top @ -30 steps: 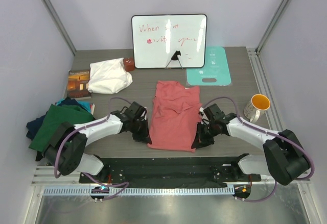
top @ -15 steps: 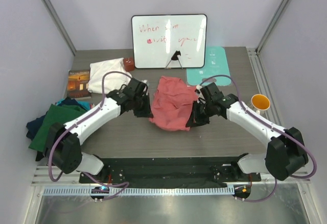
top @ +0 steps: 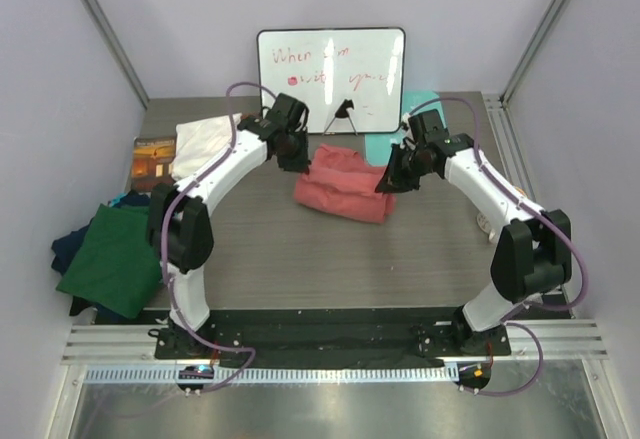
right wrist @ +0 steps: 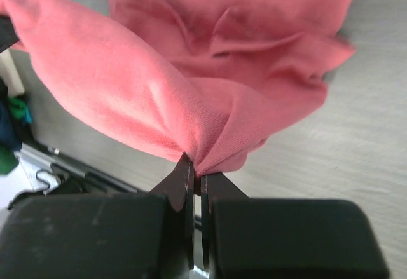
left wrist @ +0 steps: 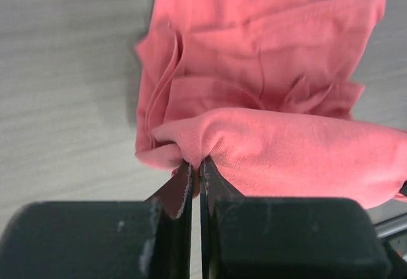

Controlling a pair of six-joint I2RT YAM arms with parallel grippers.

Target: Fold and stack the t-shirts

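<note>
The salmon-pink t-shirt (top: 343, 185) lies folded over itself in the back middle of the table. My left gripper (top: 297, 160) is shut on its left corner, seen pinched in the left wrist view (left wrist: 196, 162). My right gripper (top: 385, 181) is shut on its right corner, seen pinched in the right wrist view (right wrist: 197, 172). The pink cloth (left wrist: 280, 152) hangs in a roll between the two grippers over the lower layer (right wrist: 254, 56). A dark green t-shirt (top: 112, 254) lies in a heap at the left edge on navy ones (top: 66, 246).
A whiteboard (top: 331, 80) stands at the back. A pale-teal mat (top: 388, 142) lies behind the right gripper. White cloth (top: 203, 141) and a book (top: 153, 162) are back left. A mug is mostly hidden behind the right arm.
Both grippers have carried the shirt's near edge away from the arm bases toward the back, folding the pink shirt over itself into a shorter bundle.
</note>
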